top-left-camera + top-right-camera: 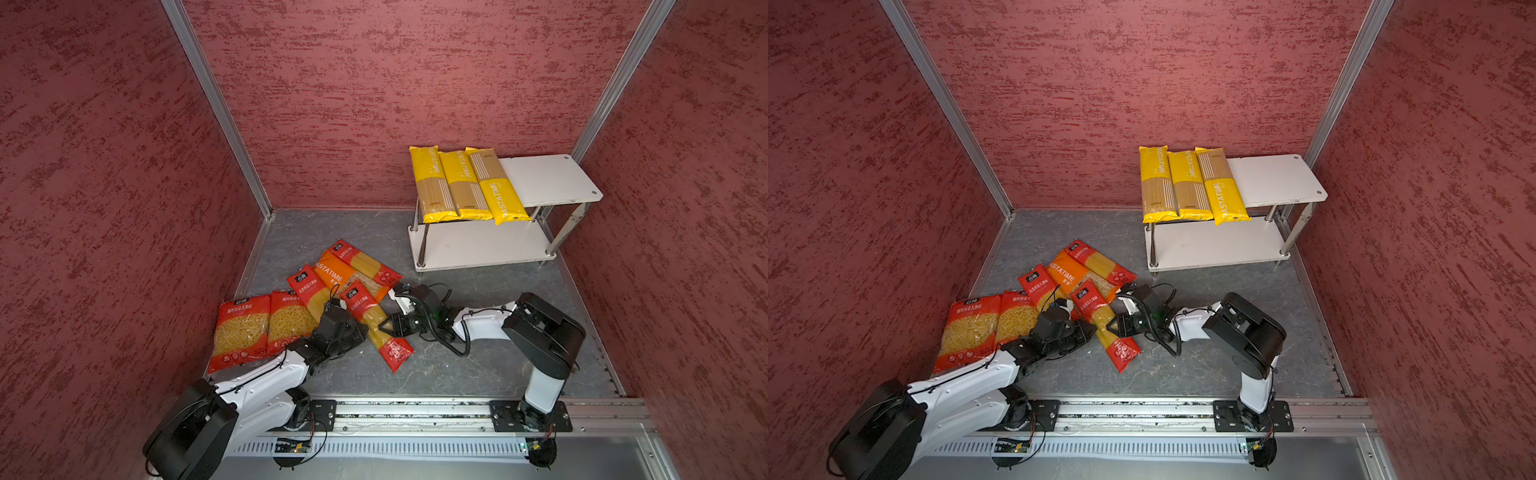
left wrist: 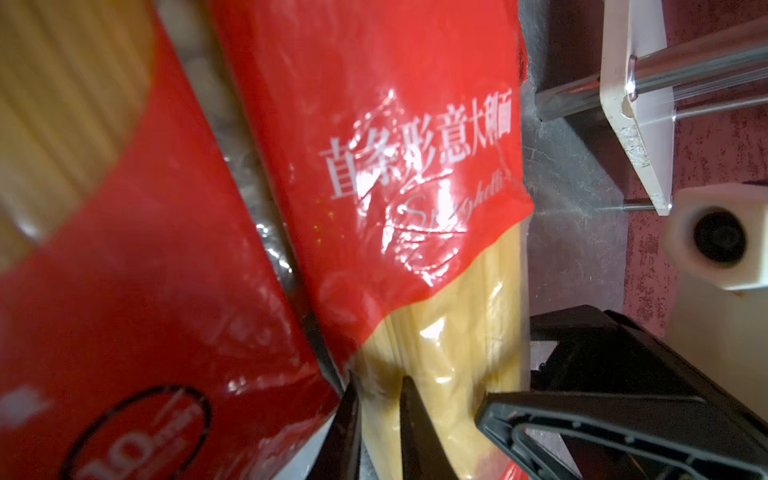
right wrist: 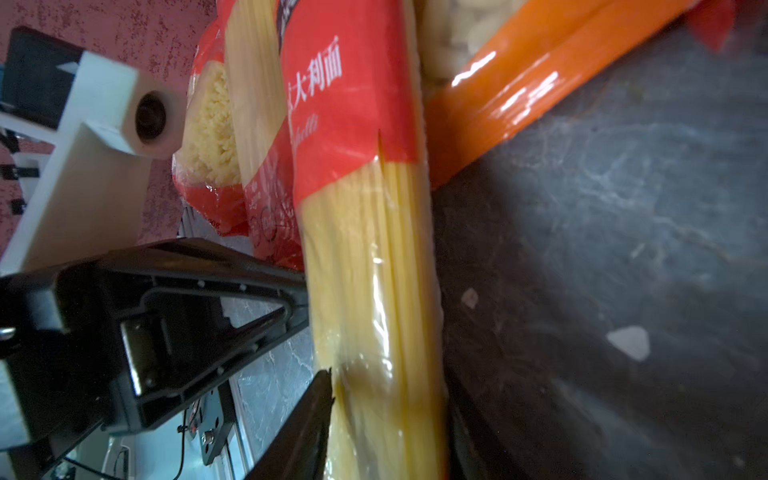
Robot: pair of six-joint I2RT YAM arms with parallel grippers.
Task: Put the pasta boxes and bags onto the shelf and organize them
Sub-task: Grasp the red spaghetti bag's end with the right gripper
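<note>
Three yellow spaghetti packs [image 1: 463, 185] lie side by side across the left end of the top board of the shelf [image 1: 548, 178], with their near ends hanging over its front edge. Six more packs lie on the grey table [image 1: 478, 332], forward and left of the shelf. Two wide red short-pasta packs [image 1: 241, 328] lie farthest from the shelf, and closer to it an orange pack [image 1: 332, 274] sits among red spaghetti packs. The front red spaghetti pack [image 1: 371, 312] lies slantwise, its end nearer the shelf overlapping the orange pack. Both arms meet at its clear middle stretch. In the left wrist view the left fingers [image 2: 413, 440] stand close together, pinched on the pack's edge. In the right wrist view the right fingers [image 3: 303, 432] stand on either side of the same pack and against it, but whether they squeeze it cannot be told.
</note>
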